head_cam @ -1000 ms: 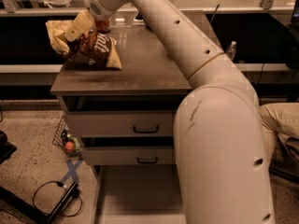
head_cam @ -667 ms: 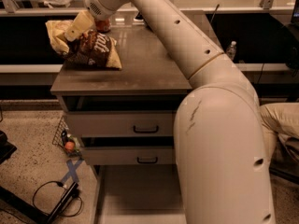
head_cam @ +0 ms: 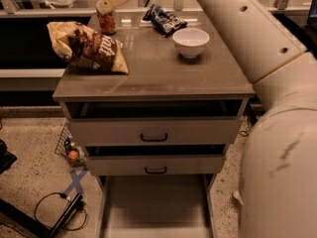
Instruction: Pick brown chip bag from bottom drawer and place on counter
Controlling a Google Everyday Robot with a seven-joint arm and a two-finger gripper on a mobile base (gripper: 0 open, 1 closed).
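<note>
The arm rises from the lower right as a thick white column, bends at a joint near the right edge, and reaches diagonally up and left across the cabinet to the top of the view. Its claw hangs over the back-left corner of the surface, angled down and to the left, just above a small reddish container. Whether the claw is open or closed I cannot tell, though it holds nothing that can be seen.

The brown chip bag lies crumpled on the left part of the surface, its left end sticking out past the edge, apart from the claw. A white bowl stands toward the back right, and a dark blue snack bag lies behind it.

Below, the two upper drawers (both with black handles) are shut. The bottom drawer is pulled far out, showing a plain grey floor.
</note>
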